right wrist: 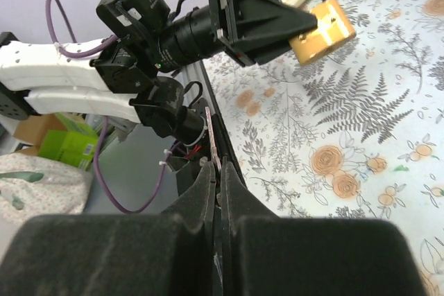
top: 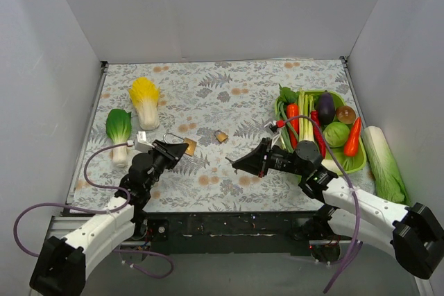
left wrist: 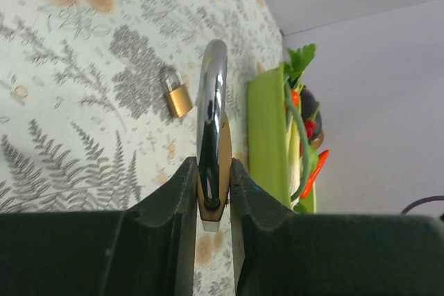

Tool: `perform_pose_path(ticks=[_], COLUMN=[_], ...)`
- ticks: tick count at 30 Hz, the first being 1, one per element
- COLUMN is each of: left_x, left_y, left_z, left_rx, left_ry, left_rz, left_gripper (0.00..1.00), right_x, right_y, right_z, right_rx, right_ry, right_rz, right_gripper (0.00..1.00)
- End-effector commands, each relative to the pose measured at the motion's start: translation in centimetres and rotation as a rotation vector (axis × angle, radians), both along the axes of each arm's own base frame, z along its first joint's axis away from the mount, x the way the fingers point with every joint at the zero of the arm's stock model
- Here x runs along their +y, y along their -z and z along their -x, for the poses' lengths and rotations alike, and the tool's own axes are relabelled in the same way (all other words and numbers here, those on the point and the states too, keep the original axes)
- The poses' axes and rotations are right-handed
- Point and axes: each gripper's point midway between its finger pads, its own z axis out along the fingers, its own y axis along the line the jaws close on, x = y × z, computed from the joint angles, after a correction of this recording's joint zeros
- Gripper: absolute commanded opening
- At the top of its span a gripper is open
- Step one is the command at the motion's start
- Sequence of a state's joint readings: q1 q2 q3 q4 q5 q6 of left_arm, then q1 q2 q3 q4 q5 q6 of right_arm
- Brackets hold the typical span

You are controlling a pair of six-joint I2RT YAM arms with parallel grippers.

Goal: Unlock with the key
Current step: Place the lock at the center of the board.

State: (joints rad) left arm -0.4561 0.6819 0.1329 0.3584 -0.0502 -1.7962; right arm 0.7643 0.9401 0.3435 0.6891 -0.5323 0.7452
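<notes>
Clamps the brass padlock (left wrist: 213, 150) snug between the left fingers (left wrist: 173, 240), at 9 o'clock of a spare lock (top: 220, 136) lying on the bench (top: 208, 88). Pinches the key (right wrist: 211, 136) tight in the right fingers (right wrist: 198, 202), down at 5 o'clock of it.

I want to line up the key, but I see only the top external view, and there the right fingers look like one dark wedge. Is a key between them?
Observer: Yes. The right wrist view shows a thin metal key standing up between the closed fingers of the right gripper.
Operator: And how does the left gripper hold its padlock?
Observer: In the left wrist view the left gripper clamps the brass padlock by its two broad faces, and the steel loop points back toward the camera.
</notes>
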Motion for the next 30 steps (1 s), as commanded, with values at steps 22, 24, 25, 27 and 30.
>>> perform_pose_path(ticks=[22,24,25,27,30], left_x=[-1.8,-1.5,-1.4,-0.7,0.7], left_y=[10.3,10.0,9.7,9.1,8.5], left_z=[0.6,0.6,0.6,0.6,1.0], left_rx=[0.307,0.313,0.313,0.317,0.337], left_ry=[0.156,0.146,0.139,0.108,0.05], left_rz=[-0.217,-0.23,-0.233,-0.251,-0.282], left_gripper=[0.33,0.66,0.76,0.98,0.98], right_x=[-0.1,-0.1,-0.1,-0.1,-0.2], right_y=[-2.7,-3.0,-3.1,-3.8,-4.5], right_z=[-2.0,-2.2,-2.3,-2.5,-3.1], right_rx=[-0.11,-0.111,-0.108,-0.112,-0.099], right_ry=[0.089,0.099,0.105,0.117,0.152], right_rz=[0.016,0.011,0.012,0.004,0.001], right_gripper=[0.01,0.01,0.01,0.01,0.01])
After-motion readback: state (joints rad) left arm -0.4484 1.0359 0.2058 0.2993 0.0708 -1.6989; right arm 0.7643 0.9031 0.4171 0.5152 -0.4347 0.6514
